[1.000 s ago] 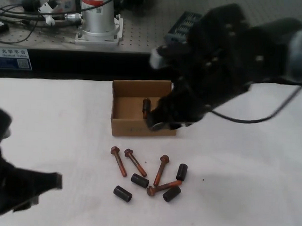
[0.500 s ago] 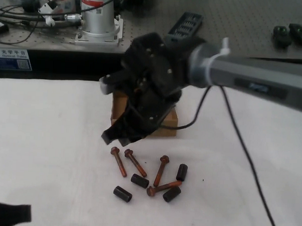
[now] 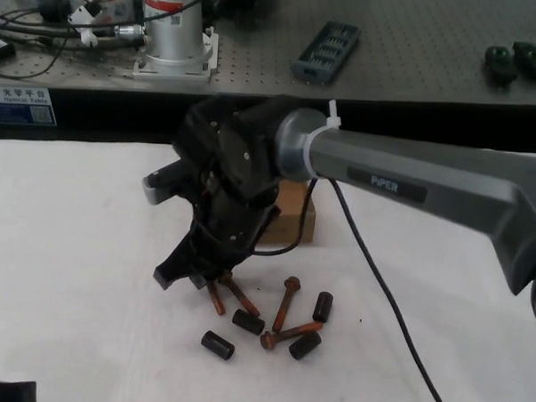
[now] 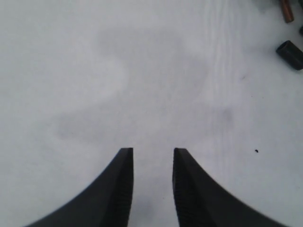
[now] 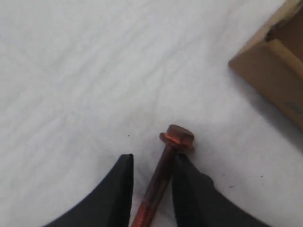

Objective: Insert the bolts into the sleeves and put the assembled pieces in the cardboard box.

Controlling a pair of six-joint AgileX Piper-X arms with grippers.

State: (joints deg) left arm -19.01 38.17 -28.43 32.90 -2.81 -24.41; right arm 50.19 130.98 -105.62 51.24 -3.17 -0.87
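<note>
Fingers (image 5: 120, 189) of the right gripper (image 5: 151, 158) stand parted astride one bolt (image 5: 162, 176), not clamped on it. Left gripper (image 4: 152, 150): narrowly parted, nothing between, over white cloth (image 4: 142, 71). Loose bolts (image 3: 288, 302) and sleeves (image 3: 248, 321) lie grouped, with the cardboard box (image 3: 301, 216) at twelve o'clock from them.

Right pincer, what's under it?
A copper bolt lies on the white cloth, between the open fingers of the right pincer. Its shaft can be seen. From above, the pincer covers one bolt's head.
</note>
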